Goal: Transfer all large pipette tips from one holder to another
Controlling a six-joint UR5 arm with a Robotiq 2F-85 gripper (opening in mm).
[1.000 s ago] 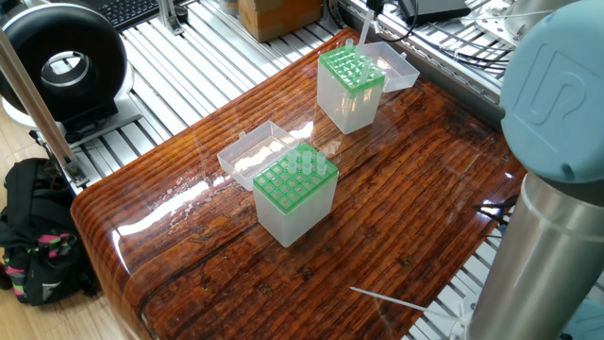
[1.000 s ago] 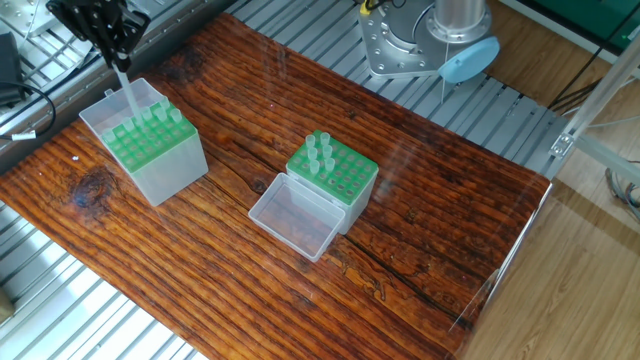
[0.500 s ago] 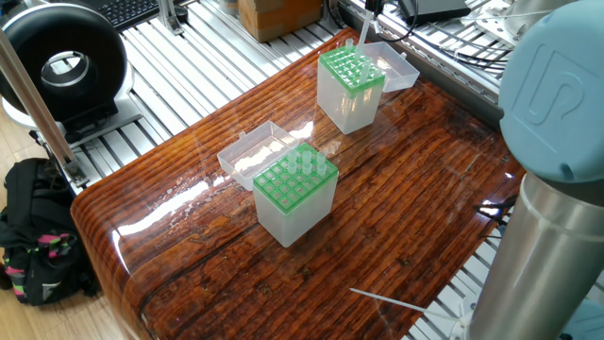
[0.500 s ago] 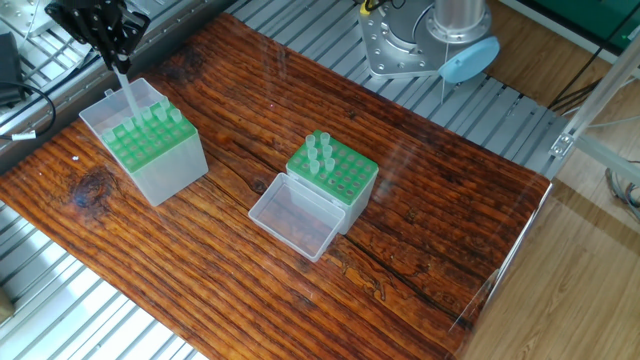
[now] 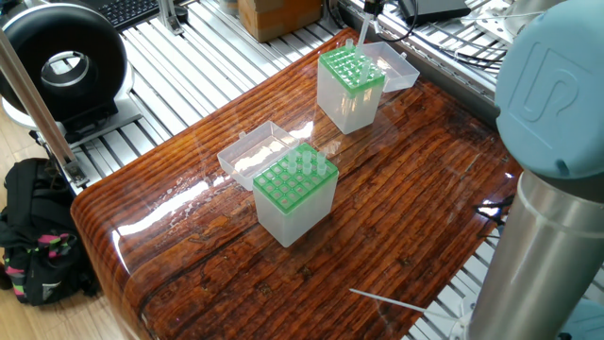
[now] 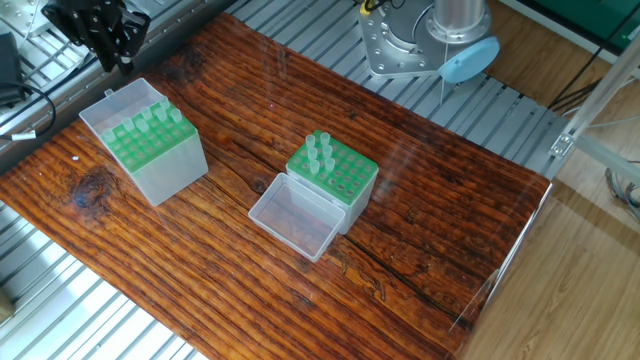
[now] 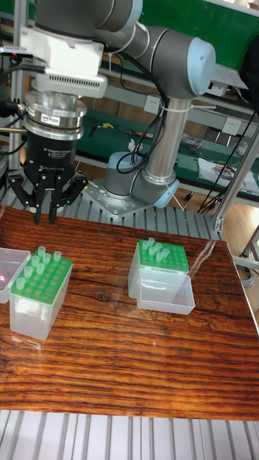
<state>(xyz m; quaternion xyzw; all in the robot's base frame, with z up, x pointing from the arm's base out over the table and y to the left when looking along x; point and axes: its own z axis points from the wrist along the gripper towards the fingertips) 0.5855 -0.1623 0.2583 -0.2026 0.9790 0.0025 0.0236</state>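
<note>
Gripper (image 7: 44, 215) above my tip box (image 7: 39, 295) | jaws apart, empty | large pipette tips (image 7: 42, 257) seated below, clear of fingers

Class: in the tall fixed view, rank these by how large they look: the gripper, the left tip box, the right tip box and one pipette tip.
1. gripper
2. and 3. left tip box and right tip box: too alike to rank
4. pipette tip, only its top showing
</note>
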